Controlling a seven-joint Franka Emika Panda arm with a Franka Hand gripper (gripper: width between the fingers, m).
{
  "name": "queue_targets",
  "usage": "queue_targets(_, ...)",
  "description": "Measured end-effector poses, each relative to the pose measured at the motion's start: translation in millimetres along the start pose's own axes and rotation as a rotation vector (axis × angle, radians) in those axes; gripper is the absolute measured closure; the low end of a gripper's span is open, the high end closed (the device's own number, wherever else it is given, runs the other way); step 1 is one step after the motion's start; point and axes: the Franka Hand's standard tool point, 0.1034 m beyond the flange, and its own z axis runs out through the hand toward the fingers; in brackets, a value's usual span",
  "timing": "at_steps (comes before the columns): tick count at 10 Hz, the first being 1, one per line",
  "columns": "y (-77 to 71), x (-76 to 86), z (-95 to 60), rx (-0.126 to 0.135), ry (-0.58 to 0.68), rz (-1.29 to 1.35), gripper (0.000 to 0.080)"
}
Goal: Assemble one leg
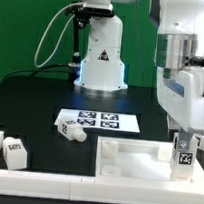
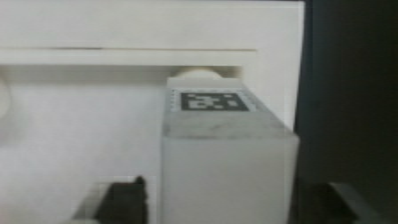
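Black table fills the scene, green backdrop behind it. Marker board lies flat mid-table, its tags facing up. Toward the exterior view's right, nearer the camera, sits the big white panel, raised rim showing, apart from the board. Up close in the wrist view, that panel spreads pale and blurred, its rim a bright band

My arm is white: its far base glows blue (dark mark above the light), black cable alongside; gripper fingers dark.
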Motion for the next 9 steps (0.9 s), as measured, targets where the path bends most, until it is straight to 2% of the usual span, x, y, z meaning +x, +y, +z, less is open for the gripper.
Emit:
queue_targets(1,0.0,-0.6,0.0,0.000,0.000,-0.001,0.0234)
queue_targets(2,0.8,-3.8,-1.5,-0.020,0.002,-0.175,0.0234)
queue_targets(3,-1.4,-9.2,-3.9,-0.026,-0.008,-0.341,0.0168)
queue_targets(5,-0.3,-17.6,-3.7,-0.028,-0.018,-0.551,0.0153)
queue_targets(9,-1.0,-12.6,-3.6,-0.029,-0.012,-0.811,0.0151)
